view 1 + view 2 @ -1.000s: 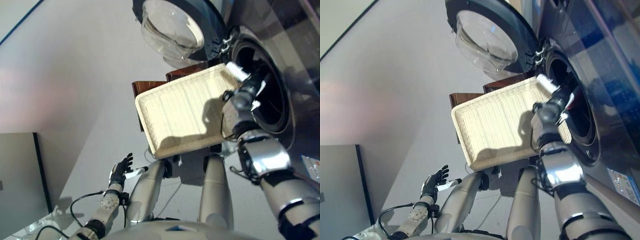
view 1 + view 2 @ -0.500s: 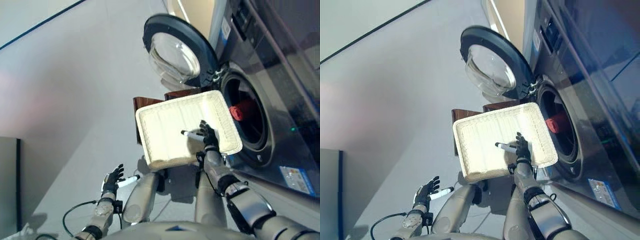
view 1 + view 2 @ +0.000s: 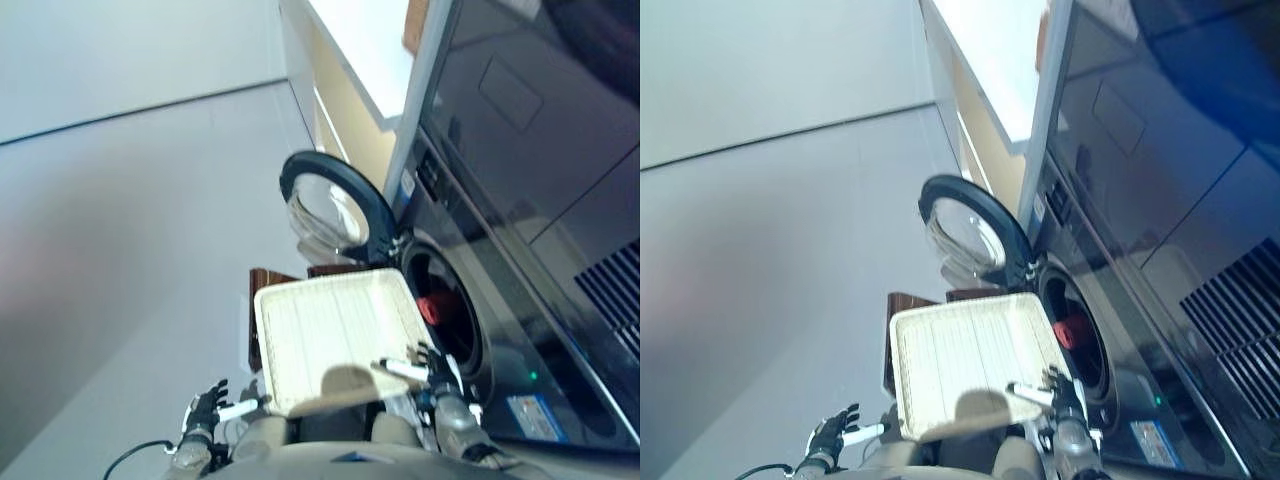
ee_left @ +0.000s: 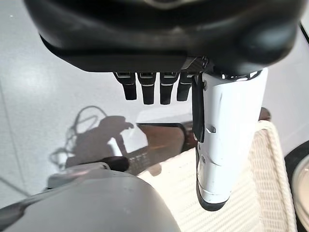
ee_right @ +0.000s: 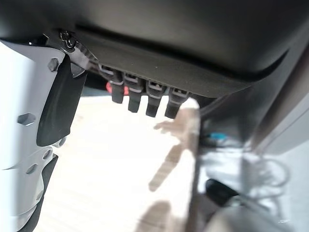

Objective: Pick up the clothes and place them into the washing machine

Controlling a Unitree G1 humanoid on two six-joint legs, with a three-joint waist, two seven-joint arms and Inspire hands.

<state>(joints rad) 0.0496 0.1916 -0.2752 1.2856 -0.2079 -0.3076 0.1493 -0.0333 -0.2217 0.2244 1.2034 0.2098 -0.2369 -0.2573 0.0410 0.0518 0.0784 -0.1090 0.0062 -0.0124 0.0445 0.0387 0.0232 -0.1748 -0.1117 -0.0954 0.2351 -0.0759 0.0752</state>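
Dark front-loading washing machine (image 3: 520, 300) with round glass door (image 3: 330, 205) swung open, red clothing (image 3: 430, 305) inside the drum; cream woven rectangular basket (image 3: 330, 335) just before the opening; right hand (image 3: 435, 365) over its near edge, fingers straight, holding nothing; left hand (image 3: 205, 408) low beside, fingers spread, empty

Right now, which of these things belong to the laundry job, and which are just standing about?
Part of the job:
dark front-loading washing machine
its round glass door, open
red clothing inside the drum
cream woven basket, empty
right hand, open
left hand, open

Just there:
brown wooden stand under the basket
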